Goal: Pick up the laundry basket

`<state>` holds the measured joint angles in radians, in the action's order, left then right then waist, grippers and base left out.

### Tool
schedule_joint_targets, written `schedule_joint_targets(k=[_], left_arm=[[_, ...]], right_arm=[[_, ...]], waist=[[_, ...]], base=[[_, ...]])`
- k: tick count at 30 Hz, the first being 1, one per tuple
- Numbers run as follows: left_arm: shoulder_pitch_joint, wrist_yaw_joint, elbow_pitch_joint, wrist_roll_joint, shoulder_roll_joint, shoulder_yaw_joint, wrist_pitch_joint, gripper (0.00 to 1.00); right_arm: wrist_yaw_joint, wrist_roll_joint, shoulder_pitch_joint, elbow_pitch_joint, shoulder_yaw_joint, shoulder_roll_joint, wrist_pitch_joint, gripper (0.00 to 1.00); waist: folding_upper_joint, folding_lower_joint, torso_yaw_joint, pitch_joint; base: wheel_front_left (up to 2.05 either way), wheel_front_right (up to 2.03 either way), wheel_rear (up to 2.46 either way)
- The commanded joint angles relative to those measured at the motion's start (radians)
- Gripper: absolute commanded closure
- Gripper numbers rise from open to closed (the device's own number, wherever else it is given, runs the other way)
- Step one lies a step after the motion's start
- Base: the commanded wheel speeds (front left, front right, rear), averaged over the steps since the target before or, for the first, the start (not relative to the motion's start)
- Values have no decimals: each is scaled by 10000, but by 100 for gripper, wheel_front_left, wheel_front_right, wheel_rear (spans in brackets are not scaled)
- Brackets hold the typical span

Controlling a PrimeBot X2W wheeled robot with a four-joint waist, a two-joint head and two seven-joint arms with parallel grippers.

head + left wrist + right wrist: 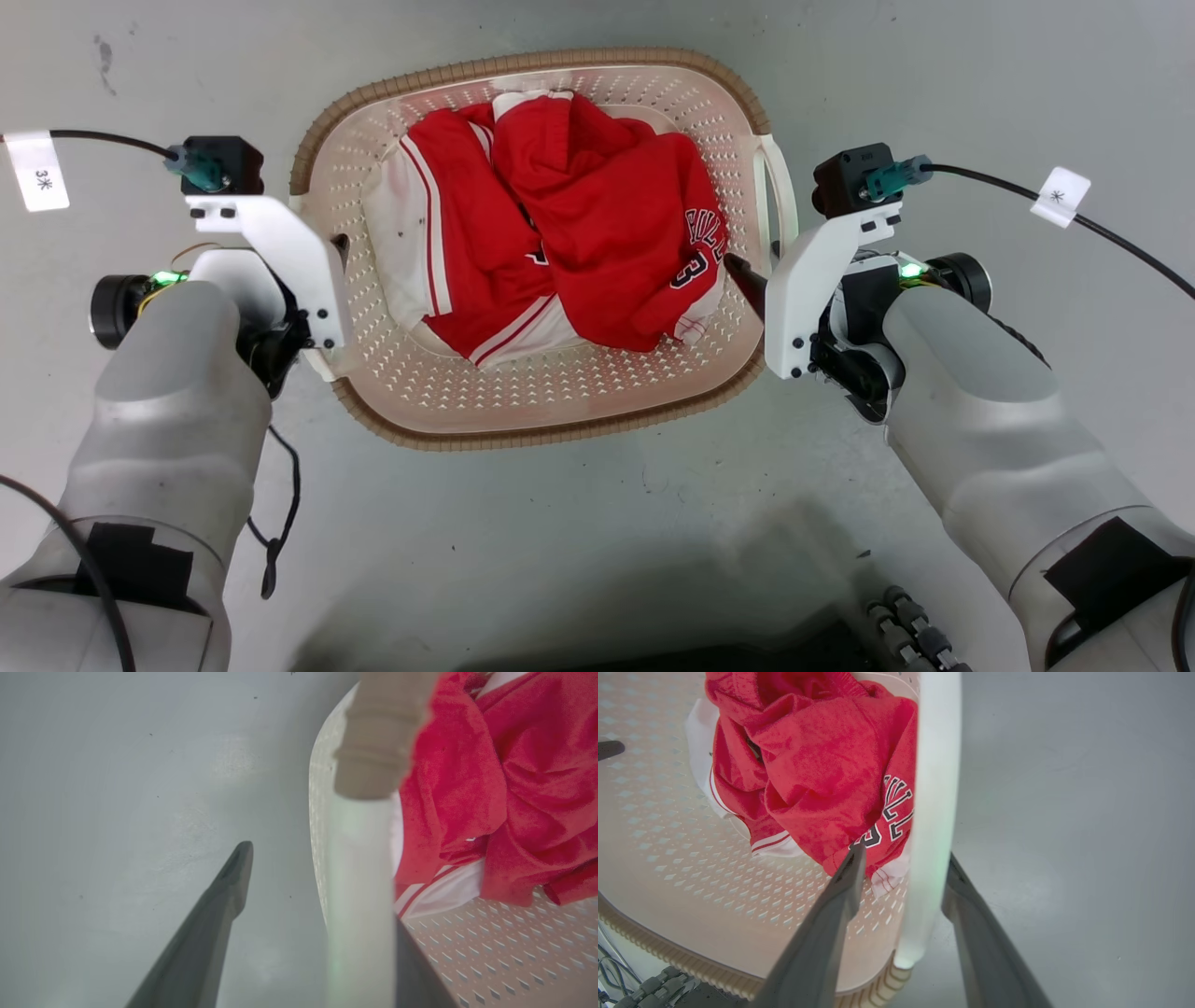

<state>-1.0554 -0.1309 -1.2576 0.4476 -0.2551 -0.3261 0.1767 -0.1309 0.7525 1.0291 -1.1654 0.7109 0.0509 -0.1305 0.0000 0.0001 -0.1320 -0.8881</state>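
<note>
While the laundry basket (560,397) sits on the grey floor (597,532) right in front of the robot, both arms reach down to its short sides, one arm on each side. The basket is cream with lots of small holes. A brown rim (523,437) runs round its top edge. Inside lies a heap of red and white clothes (597,224), spread over most of the bottom.

The left gripper (301,854) is at the basket's left edge with its jaws open. In the left wrist view, one dark finger (219,905) hangs outside the basket over bare floor, well apart from the white left handle (359,882). The other finger peeks out from behind that handle, on the inside. So the handle stands between the two fingers, but they do not squeeze it.

The right gripper (904,856) is at the right edge, and its jaws are open too. The white right handle (934,788) runs up between the fingers. One finger (840,896) is inside the basket, just beside the red cloth, with a small gap to the handle. The other finger is outside, right against the handle's edge.

The floor is bare all around the basket, past its far edge and out to both sides. A black cable (1120,238) with a white tag (1060,196) leads away from the right wrist. Another cable (103,138) with a tag (37,173) leads away from the left wrist. Both cables are well apart from the basket.
</note>
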Motion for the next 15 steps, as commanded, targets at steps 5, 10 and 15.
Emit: schedule_joint_targets(k=[5, 10, 15], left_arm=[[-190, 24, -75, 145, -49, -158, 124, 100], [-189, 27, -117, 323, -27, -258, 249, 100], [-150, 15, -135, 431, 35, -400, 502, 100]], right_arm=[[-20, 465, 262, -11, 369, -17, 51, 100], [-20, 750, 327, -116, 688, -19, 84, 100], [-20, 975, 381, -176, 916, -17, 34, 100]], waist=[[0, -1, -17, -124], [0, -1, -25, -100], [0, -1, 9, 9]], base=[[0, 0, 0], [0, 0, 0], [0, 0, 0]])
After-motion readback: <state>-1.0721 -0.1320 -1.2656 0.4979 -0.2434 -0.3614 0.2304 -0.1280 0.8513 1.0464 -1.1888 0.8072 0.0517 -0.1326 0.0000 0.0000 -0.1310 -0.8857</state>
